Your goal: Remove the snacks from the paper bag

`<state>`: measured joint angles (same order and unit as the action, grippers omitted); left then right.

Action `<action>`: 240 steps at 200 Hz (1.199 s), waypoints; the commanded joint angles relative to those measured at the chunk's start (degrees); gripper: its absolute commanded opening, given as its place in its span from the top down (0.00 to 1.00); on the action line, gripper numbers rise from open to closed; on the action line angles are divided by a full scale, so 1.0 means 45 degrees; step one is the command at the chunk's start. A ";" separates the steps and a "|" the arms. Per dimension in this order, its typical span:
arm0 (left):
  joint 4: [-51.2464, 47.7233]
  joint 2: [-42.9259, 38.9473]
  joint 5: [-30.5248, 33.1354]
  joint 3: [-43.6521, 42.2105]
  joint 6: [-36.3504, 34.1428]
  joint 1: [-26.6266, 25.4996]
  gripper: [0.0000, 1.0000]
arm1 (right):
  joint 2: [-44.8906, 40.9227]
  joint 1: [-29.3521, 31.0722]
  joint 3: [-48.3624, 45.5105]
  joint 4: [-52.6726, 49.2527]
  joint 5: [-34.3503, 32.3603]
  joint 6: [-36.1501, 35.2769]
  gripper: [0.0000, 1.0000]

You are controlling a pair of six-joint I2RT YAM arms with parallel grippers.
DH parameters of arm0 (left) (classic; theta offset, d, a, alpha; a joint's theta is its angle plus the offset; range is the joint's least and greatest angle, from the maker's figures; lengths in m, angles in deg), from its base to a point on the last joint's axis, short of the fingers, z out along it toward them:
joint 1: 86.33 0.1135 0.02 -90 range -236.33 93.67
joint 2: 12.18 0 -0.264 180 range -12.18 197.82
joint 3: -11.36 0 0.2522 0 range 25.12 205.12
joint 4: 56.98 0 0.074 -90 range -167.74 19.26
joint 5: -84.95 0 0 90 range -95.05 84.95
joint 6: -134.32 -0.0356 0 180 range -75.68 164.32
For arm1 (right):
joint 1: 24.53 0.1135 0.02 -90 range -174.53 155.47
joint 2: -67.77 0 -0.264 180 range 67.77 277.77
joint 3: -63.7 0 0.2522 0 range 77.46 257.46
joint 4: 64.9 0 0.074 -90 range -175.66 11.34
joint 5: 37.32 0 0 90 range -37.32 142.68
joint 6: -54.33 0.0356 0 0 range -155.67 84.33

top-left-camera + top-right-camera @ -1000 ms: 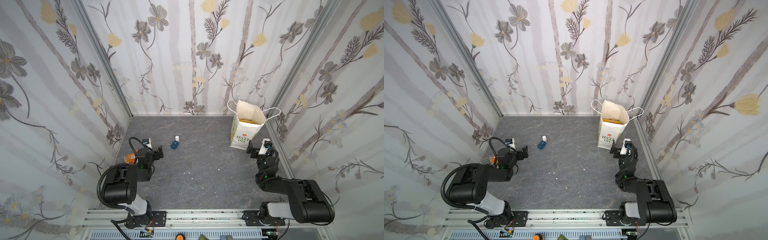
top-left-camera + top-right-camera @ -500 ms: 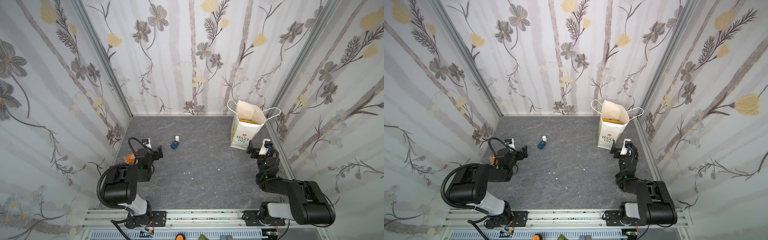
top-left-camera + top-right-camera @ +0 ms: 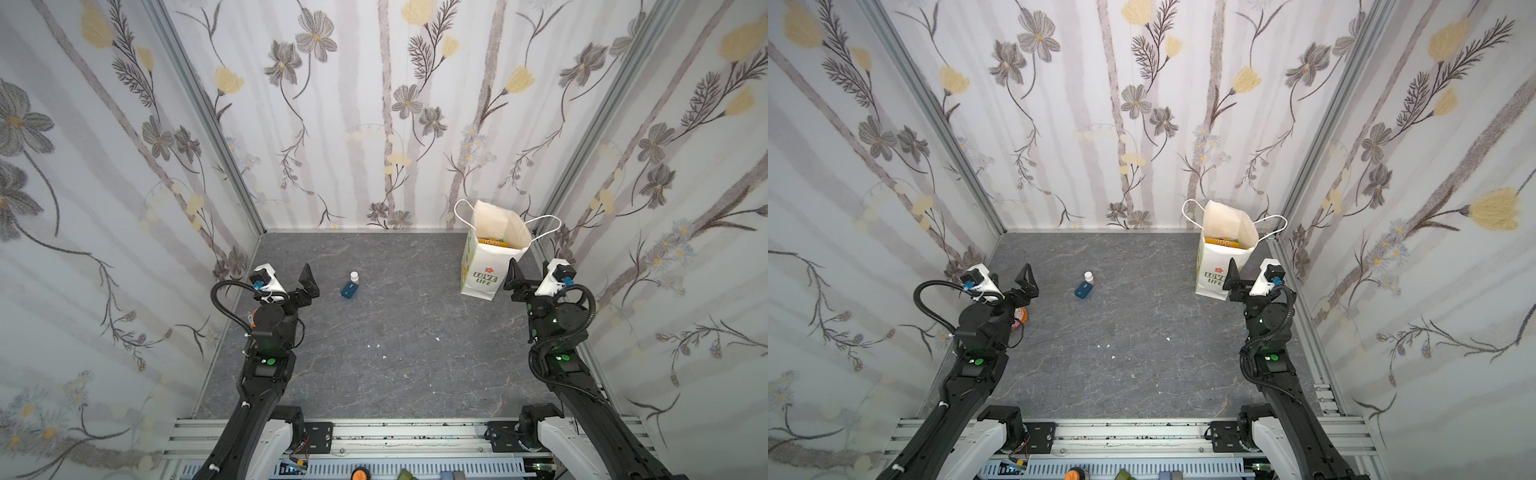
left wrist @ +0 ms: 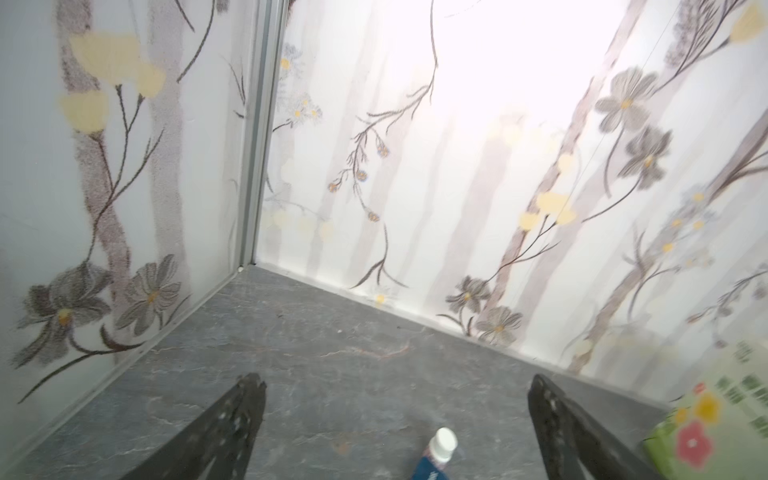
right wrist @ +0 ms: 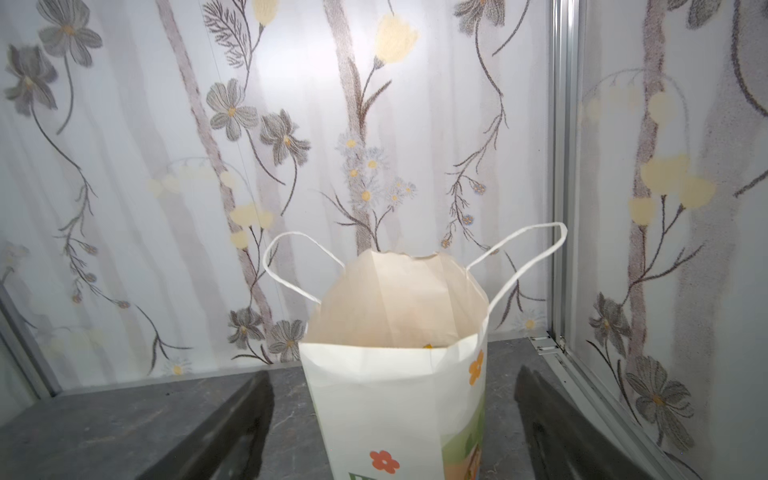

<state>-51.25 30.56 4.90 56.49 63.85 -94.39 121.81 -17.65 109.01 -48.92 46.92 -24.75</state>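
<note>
The white paper bag [image 3: 484, 270] [image 3: 1214, 270] stands upright and open-mouthed at the back right, "LOVE LIFE" facing me. An orange-yellow snack packet [image 3: 494, 242] [image 3: 1223, 242] shows inside its mouth; the other snacks are hidden. My right gripper [image 3: 521, 279] [image 3: 1235, 277] is open just in front of the bag. In the right wrist view the bag [image 5: 395, 399] fills the gap ahead of the gripper [image 5: 394, 372], and neither finger visibly touches it. My left gripper [image 3: 306, 286] [image 3: 1026, 283] [image 4: 395, 380] hangs open and empty at the left, high over the floor.
A small blue bottle with a white cap [image 3: 350, 286] [image 3: 1084, 286] [image 4: 436, 453] lies right of the left gripper. An orange-and-white packet [image 3: 1020, 316] peeks out under the left arm. Flowered walls close in on three sides; the bag stands near the back right corner.
</note>
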 commanded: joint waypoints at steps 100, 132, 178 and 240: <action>-1.0592 1.1893 0.0039 1.6095 0.3142 -0.7610 0.10 | 1.1570 -0.2703 1.6727 -1.4807 0.1578 0.1255 0.12; -1.1333 1.4172 -0.0577 1.8773 0.2818 -0.8085 0.11 | 1.3127 -0.3104 1.7356 -1.5053 0.2075 0.0967 0.18; -1.3979 1.6975 -0.0872 2.3086 0.2353 -0.8577 0.10 | 1.4153 -0.3072 1.7607 -1.5617 0.2606 0.0707 0.49; -1.4223 1.7782 -0.0797 2.4142 0.2389 -0.8796 0.17 | 1.2707 -0.2616 1.5553 -1.5289 0.4046 0.0582 1.00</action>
<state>-113.87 110.21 0.60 164.42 74.69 -133.93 182.40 -30.44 182.77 -118.73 60.56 -21.82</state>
